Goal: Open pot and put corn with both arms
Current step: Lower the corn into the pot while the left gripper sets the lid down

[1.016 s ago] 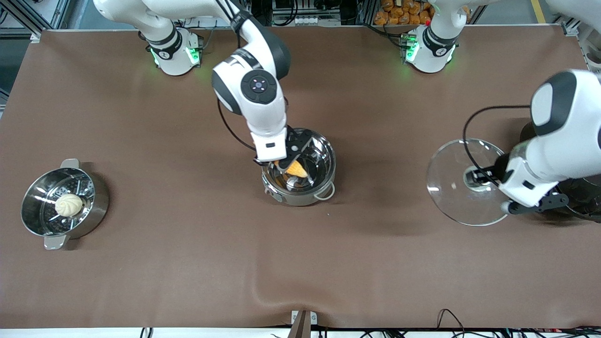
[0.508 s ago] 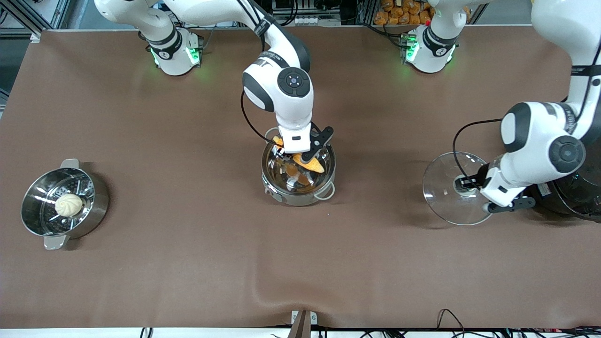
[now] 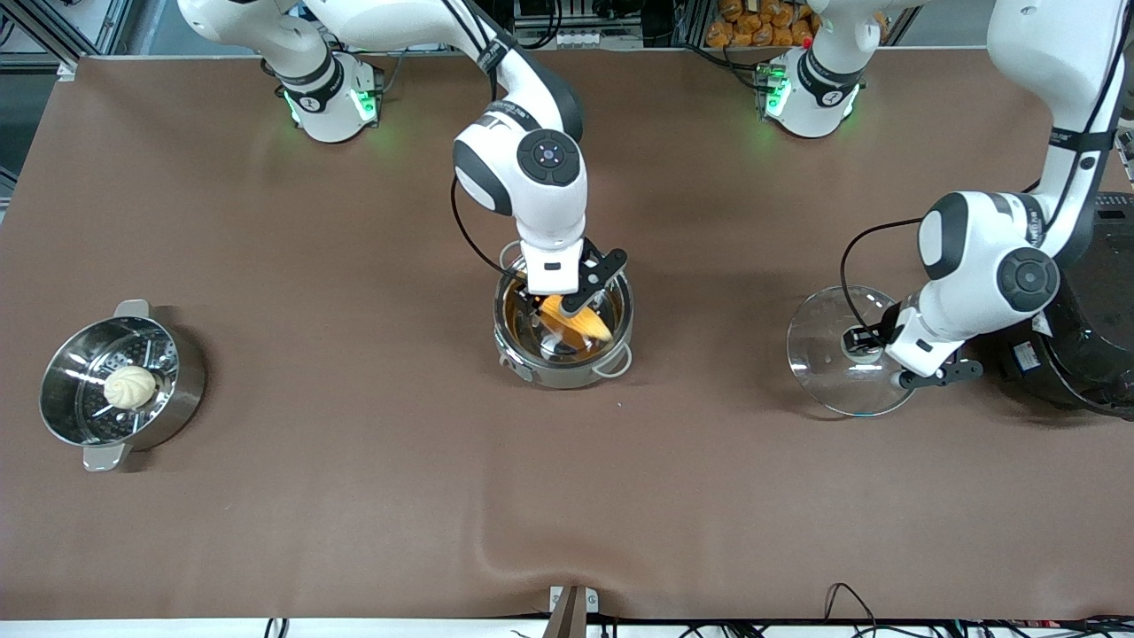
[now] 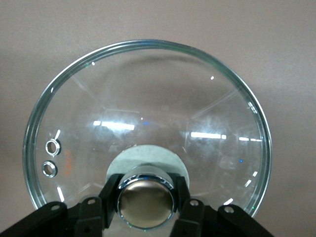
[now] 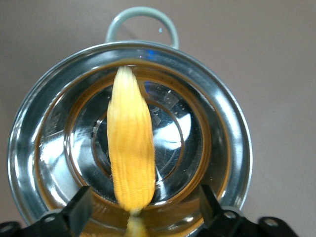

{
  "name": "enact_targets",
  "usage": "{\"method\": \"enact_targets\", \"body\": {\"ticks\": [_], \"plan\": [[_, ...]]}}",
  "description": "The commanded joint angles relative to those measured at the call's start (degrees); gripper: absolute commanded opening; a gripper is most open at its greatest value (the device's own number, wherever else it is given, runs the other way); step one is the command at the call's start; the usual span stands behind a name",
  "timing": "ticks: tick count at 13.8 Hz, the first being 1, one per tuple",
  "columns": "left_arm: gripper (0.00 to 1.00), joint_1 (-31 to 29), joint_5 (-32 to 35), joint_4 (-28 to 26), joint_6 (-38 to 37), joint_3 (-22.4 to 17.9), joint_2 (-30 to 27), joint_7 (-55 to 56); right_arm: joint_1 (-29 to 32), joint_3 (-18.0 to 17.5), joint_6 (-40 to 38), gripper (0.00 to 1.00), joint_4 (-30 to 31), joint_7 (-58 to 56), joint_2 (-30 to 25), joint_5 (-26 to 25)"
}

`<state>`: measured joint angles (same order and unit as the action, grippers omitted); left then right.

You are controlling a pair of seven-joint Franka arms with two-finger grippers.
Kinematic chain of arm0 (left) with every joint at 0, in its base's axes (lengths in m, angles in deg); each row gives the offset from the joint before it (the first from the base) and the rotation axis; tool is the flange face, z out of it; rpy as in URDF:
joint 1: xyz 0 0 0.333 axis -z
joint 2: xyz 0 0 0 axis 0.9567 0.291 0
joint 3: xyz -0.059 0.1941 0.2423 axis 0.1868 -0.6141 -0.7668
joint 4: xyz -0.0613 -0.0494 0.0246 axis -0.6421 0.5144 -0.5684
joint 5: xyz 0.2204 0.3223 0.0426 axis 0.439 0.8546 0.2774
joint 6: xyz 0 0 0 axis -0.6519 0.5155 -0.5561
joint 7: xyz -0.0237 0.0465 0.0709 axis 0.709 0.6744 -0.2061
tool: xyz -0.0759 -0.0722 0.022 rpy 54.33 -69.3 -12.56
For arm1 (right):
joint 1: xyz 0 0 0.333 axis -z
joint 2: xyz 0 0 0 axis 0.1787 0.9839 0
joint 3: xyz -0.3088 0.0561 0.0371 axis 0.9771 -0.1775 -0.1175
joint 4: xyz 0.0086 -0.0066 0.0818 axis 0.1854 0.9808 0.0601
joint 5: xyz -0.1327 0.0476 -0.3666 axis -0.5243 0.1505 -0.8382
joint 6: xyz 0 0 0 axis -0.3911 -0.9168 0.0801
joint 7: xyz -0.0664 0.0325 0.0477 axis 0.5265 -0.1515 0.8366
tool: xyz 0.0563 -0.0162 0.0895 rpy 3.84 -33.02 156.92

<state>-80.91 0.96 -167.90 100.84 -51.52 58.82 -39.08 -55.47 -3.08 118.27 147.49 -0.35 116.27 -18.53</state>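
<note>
The shiny steel pot (image 3: 620,341) stands open mid-table. The yellow corn (image 3: 580,323) lies inside it, its tapered tip toward the looped handle (image 5: 142,17). My right gripper (image 3: 576,292) hangs just over the pot with its fingers (image 5: 81,207) wide apart. In the right wrist view the corn (image 5: 131,148) lies loose between them, inside the pot's rim (image 5: 232,148), touching neither. My left gripper (image 3: 864,341) is shut on the knob (image 4: 146,200) of the clear glass lid (image 3: 828,354), held low over the table beside the black cooker. The lid's glass (image 4: 148,98) fills the left wrist view.
A steel steamer pot (image 3: 182,390) with a white bun (image 3: 130,387) stands at the right arm's end of the table. The big black rice cooker (image 3: 1090,337) stands at the left arm's end, close to the held lid.
My right gripper has opened and let go of the corn, which has dropped into the pot. My left arm has lowered the lid and carried it slightly toward the pot.
</note>
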Motion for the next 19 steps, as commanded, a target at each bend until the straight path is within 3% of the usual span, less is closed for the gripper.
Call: {"method": "enact_targets", "body": {"ticks": [1, 7, 12, 14, 17, 19], "plan": [[0.0, -0.6, 0.5, -6.4, 7.5, 0.7, -2.8, -0.8, 4.1, -0.2, -3.2, 1.0, -0.2, 1.0, -2.9, -0.5], [0.0, 0.6, 0.5, -6.4, 8.6, 1.4, -0.5, 0.7, 16.5, -0.1, -12.4, 1.0, -0.1, 0.1, -8.3, -0.3], [0.0, 1.1, 0.5, -5.7, 8.6, 1.6, 1.9, 1.3, 26.7, 0.0, -13.9, 1.0, 0.7, 0.6, -10.3, -0.3], [0.17, 1.1, 0.5, -5.5, 8.6, 1.6, 2.3, 1.3, 32.7, -0.6, -13.9, 1.0, 1.3, 0.1, -12.2, -0.1], [0.38, 1.3, 0.5, -5.0, 8.6, 1.6, 3.2, 1.3, 34.8, -0.4, -16.4, 1.0, 6.0, 0.0, -18.8, -0.1], [1.0, 2.3, 0.5, -4.7, 8.6, 1.6, 3.0, 1.2, 37.3, -0.5, -16.2, 1.0, 11.4, -1.0, -24.5, -0.1]]}}
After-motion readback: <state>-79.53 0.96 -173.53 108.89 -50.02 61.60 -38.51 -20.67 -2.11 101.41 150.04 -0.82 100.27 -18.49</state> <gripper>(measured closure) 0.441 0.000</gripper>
